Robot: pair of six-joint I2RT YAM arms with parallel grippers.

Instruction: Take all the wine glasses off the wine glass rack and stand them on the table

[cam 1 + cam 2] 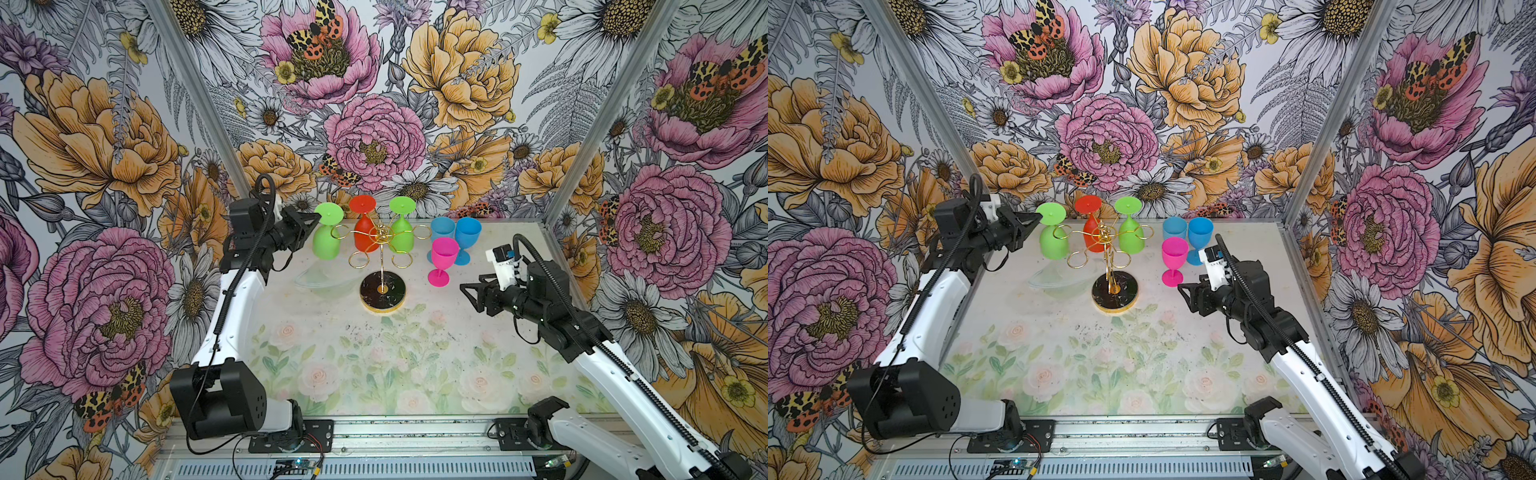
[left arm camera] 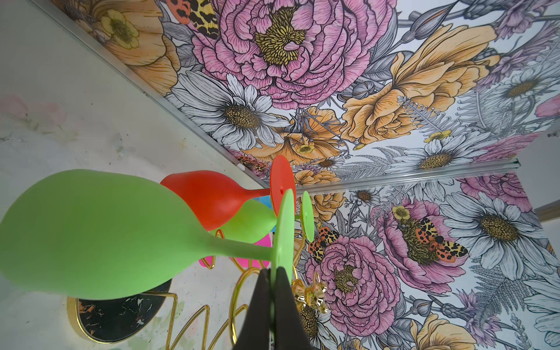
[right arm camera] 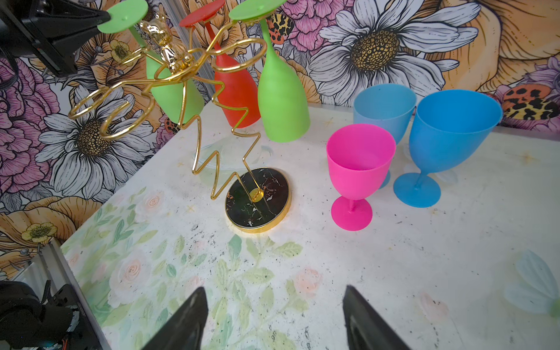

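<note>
1. The left gripper (image 2: 274, 274) has its jaws closed flat on the rim of the foot disc (image 1: 330, 214) of the green wine glass (image 1: 327, 245). It grips the rim edge-on, as the left wrist view shows plainly.
2. The green wine glass hangs inverted from the left gripper, beside the left end of the wine glass rack (image 1: 379, 233), foot up and bowl down. Its stem is out of the outermost left loop arm (image 1: 341, 231).
3. The long axis of the glass is vertical. The left gripper reaches in from the left, level with the foot, so the stem and the rack hub lie straight ahead of it.
4. Judgement: the stem has already come out through the open side of the loop. The views do not show which side that is. A pinch on a thin rim gives little control if the bowl swings.
5. The right gripper (image 1: 469, 293) has its jaws spread wide and holds nothing. It sits high over the bench (image 1: 374, 353), near the pink glass (image 1: 444, 253) and well apart from the rack. The left arm is the nearer one.
6. Materials:
   - The glasses are opaque and matte, and look like plastic, with rounded bowls.
   - The rack is thin polished gold wire with a zigzag brace, on a round base (image 3: 257, 200) of black marbled finish with a gold rim.
   - The bench is pale, with a faded floral print and dark specks.
7. A red glass (image 1: 365, 239) and a second green glass (image 1: 402, 237) hang inverted on the rack. Two blue glasses (image 1: 467, 232) stand upright behind the pink glass.
</note>
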